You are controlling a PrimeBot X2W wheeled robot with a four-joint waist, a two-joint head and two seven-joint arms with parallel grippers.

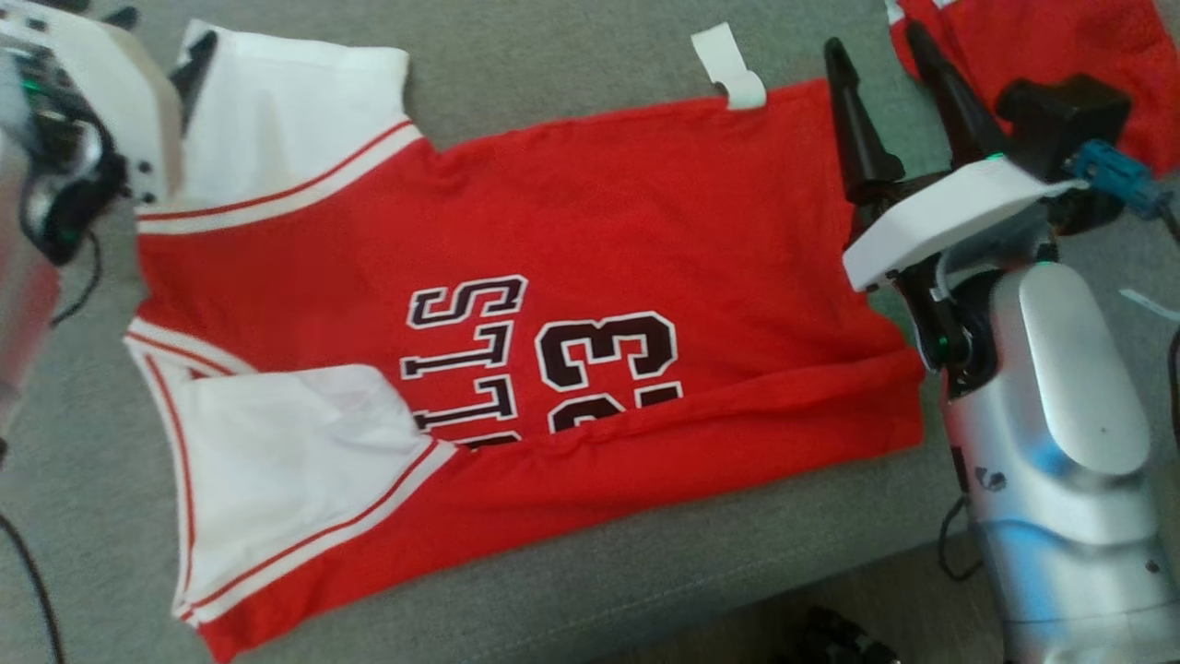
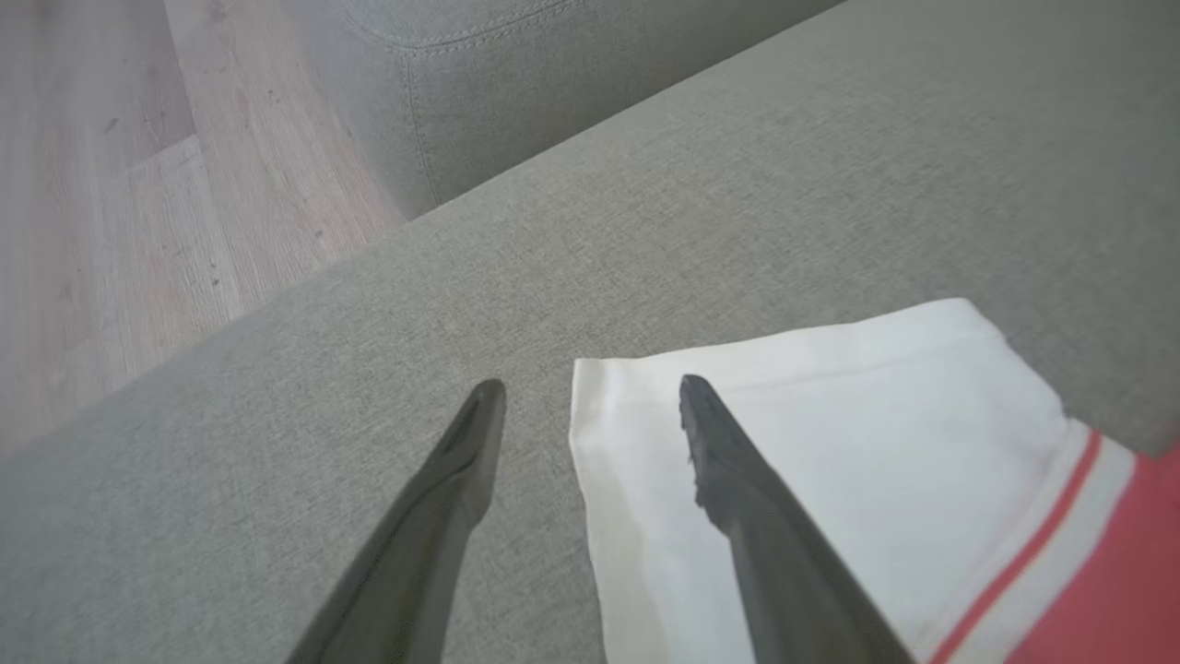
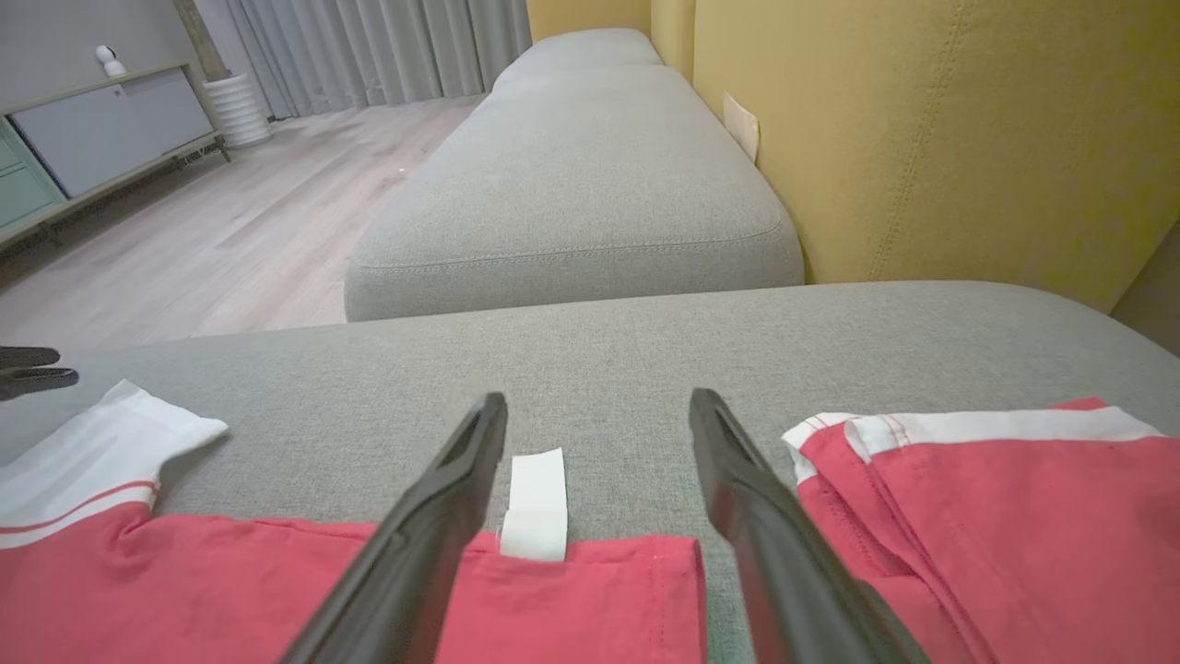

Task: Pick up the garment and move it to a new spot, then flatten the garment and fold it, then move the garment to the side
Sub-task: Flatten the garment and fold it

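— So, where is the garment?

— The garment (image 1: 572,277) lies spread across the middle of the head view on the grey cushion (image 1: 572,65). It has a red body with black lettering, one white sleeve (image 1: 286,120) at the upper left and another at the lower left. Its lower long edge is turned up over the bottom of the number.

— And your pincers?

— My left pincer (image 2: 592,385) is spread wide and pinches nothing. In the left wrist view one finger hangs over the corner of the white sleeve and the other over bare cushion. Whether either touches, I cannot tell. My right pincer (image 1: 874,37) stands at the upper right of the head view, just beside the garment's right edge, also spread and empty. In the right wrist view a white tag (image 3: 535,503) on the garment's upper long edge shows between its fingers.

— Anything nearby?

— A second red cloth (image 1: 1042,46) lies in the upper right corner, apart from the garment. A wooden floor (image 2: 111,184) lies beyond the cushion.
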